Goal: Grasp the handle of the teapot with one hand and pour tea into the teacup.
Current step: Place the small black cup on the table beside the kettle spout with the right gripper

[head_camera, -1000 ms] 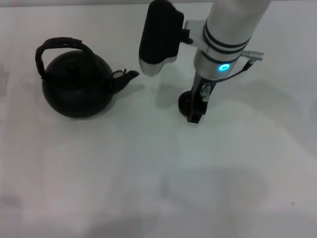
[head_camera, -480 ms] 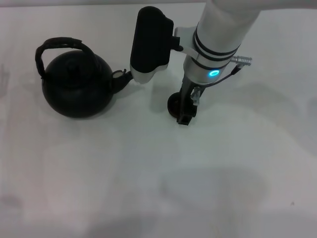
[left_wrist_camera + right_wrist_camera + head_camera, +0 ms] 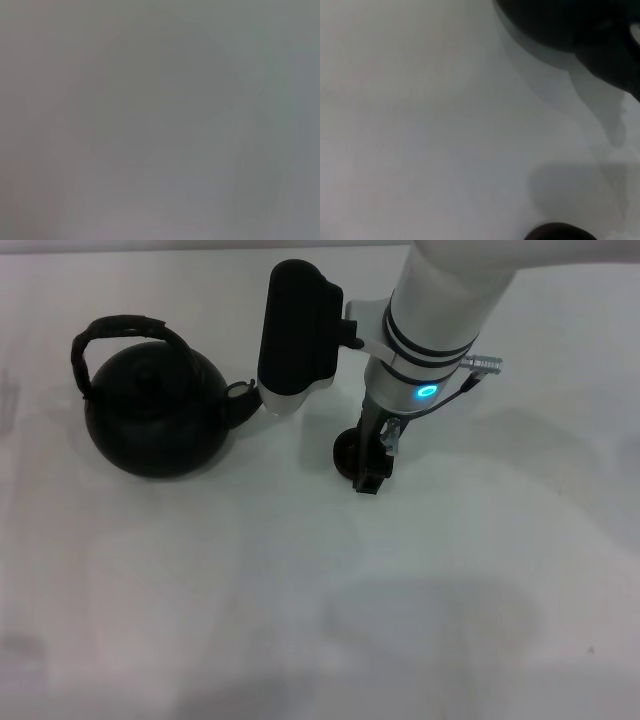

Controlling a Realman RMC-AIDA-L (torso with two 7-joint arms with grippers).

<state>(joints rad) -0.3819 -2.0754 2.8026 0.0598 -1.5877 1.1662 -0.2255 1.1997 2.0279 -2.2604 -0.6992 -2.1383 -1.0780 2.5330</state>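
The matte black teapot (image 3: pixel 155 420) stands at the left of the white table in the head view, its arched handle (image 3: pixel 125 328) upright over the knobbed lid. Its spout (image 3: pixel 240 400) points right, with the tip hidden behind my right wrist's black housing (image 3: pixel 298 330). My right gripper (image 3: pixel 370 472) points down, just right of the spout, and is open at the tiny black teacup (image 3: pixel 345 453), which is at table level. The right wrist view shows the teapot's body (image 3: pixel 560 25) and the teacup's edge (image 3: pixel 560 232). The left gripper is out of view.
The white table (image 3: pixel 320 620) stretches wide in front of and to the right of the teapot. The left wrist view shows only a flat grey surface (image 3: pixel 160 120). My right forearm (image 3: pixel 450 300) reaches in from the far side.
My right gripper has moved left toward the teapot's spout, pushing the teacup with it. The wrist housing now covers the spout's tip. The teapot has not moved.
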